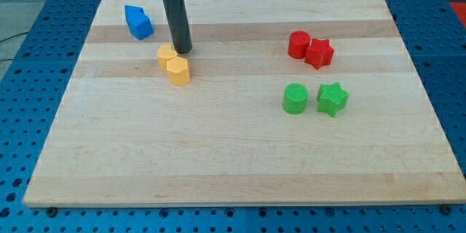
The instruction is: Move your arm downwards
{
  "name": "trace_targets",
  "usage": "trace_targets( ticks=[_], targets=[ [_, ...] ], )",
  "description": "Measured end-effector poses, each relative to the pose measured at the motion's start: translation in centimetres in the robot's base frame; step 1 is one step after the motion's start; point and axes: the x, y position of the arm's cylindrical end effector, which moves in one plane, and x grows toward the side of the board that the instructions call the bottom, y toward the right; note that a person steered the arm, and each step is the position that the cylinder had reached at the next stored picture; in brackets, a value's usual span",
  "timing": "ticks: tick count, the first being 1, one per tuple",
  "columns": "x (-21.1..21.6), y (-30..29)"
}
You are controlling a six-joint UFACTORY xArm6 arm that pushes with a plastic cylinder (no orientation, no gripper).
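Note:
My tip [182, 49] rests on the wooden board [233, 153] near the view's top left. It stands just right of and touching or nearly touching the upper of two yellow blocks [167, 54]. The second yellow block [178, 70], hexagon-like, sits right below it, touching the first. A blue block [137, 22] lies up and to the left of the tip, apart from it.
A red cylinder [298, 44] and a red star [320, 53] touch each other at the view's right. Below them stand a green cylinder [295, 98] and a green star [332, 99]. A blue perforated table [29, 58] surrounds the board.

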Motion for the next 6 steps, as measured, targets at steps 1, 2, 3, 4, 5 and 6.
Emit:
trace_targets(
  ticks=[1,2,3,4,5,6],
  targets=[
    [0.0,0.0],
    [0.0,-1.2],
    [-0.8,0.8],
    [-4.7,2.5],
    [-3.3,2.0],
    [5.1,6.8]
  ],
)
